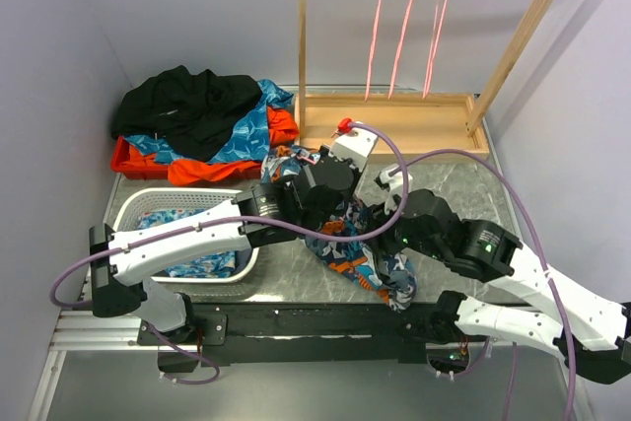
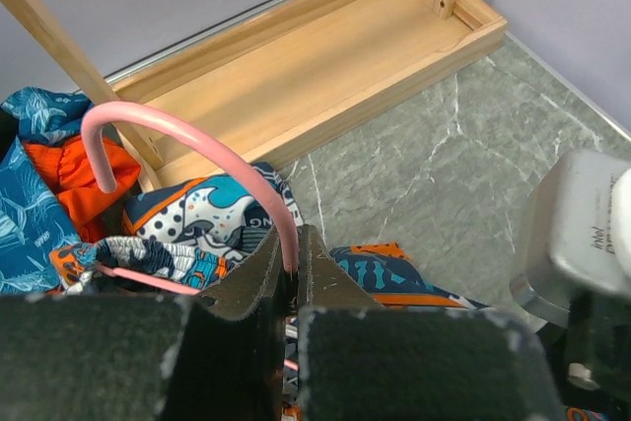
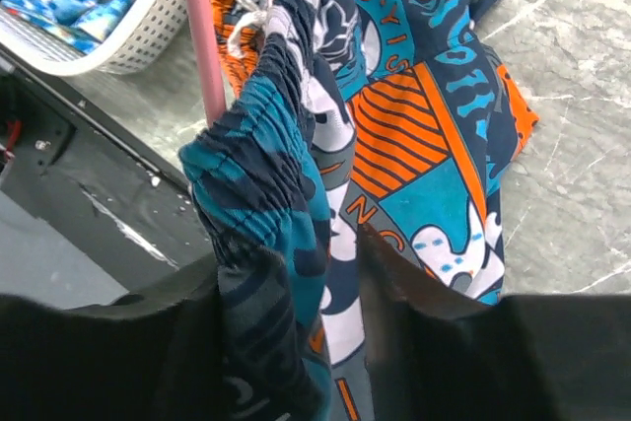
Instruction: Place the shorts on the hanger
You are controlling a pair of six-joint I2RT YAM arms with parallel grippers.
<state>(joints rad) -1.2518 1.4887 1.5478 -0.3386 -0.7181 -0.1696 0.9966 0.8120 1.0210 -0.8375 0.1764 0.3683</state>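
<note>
The grey marbled tabletop (image 1: 296, 281) is carrying everything. At its far edge a wooden rack (image 1: 394, 120) is standing, with pink hangers (image 1: 404, 22) dangling from its top rail. In the far left corner a black garment (image 1: 187, 101) is lying on top of orange and blue clothes. Just in front of that heap a white basket (image 1: 133, 206) is holding blue cloth.

The shorts (image 1: 360, 258) are sitting mid-tabletop between the two arms. They are partly raised off the surface, and their lower end is trailing toward the near edge. Their gathered waistband is draping beside the straight wire of the hanger (image 3: 199, 27).

The left claw (image 2: 293, 273) is pinching the hanger's neck just below the hook, jaws nearly together on the wire. The right claw (image 3: 291, 253) is closing on the bunched waistband, jaws standing half apart with cloth filling the gap.

Orange letters are running across the shorts' print. "G" and "VIS" are showing in the right wrist view, and the rest is lost in folds. In the left wrist view a grey camera casing (image 2: 587, 234) is bearing the word "intel".
</note>
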